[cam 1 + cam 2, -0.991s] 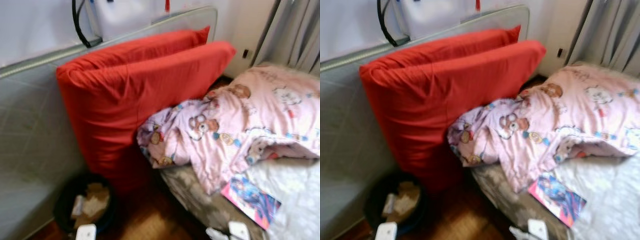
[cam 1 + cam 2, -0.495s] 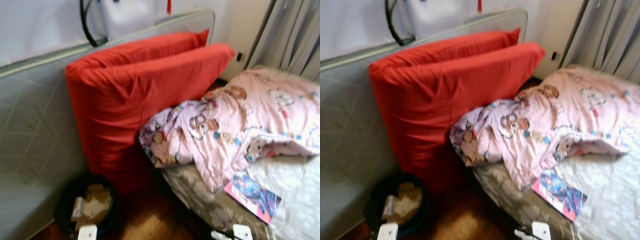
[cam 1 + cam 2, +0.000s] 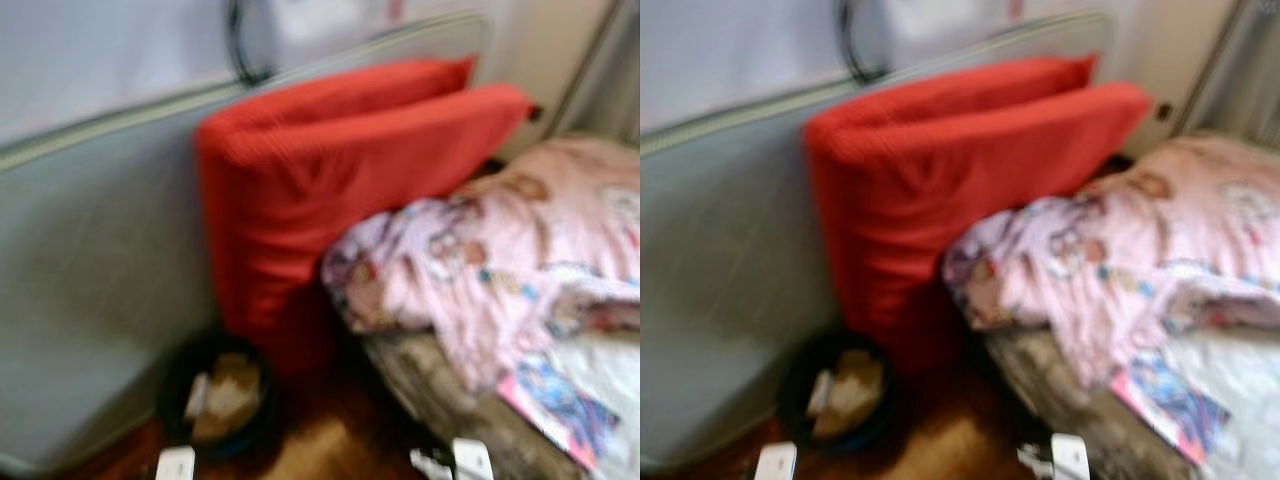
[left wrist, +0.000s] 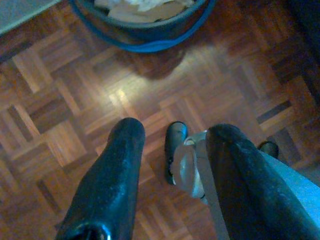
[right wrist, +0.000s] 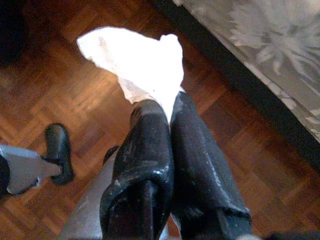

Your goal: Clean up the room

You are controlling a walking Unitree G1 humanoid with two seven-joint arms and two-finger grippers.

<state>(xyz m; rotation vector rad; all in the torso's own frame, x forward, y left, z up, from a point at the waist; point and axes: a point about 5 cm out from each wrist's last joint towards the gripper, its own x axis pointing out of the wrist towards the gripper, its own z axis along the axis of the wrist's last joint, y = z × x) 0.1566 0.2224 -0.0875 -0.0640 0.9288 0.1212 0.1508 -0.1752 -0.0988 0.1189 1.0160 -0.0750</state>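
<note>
Left gripper (image 4: 172, 145) idle above wood floor (image 4: 60, 95), jaws wide, near a bin (image 3: 222, 395) of paper scraps below the red cushion (image 3: 340, 190). Right gripper (image 5: 167, 112) by the bed (image 5: 260, 35), jaws pinched on a white tissue (image 5: 137, 60)

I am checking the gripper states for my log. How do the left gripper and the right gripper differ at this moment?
The left gripper has its fingers spread apart with nothing between them, while the right gripper has its fingers pressed together on a piece of white paper. The left gripper hangs near the dark bin holding paper scraps; the right gripper hangs beside the bed edge. Both have black fingers and hang above the wooden parquet floor.
</note>
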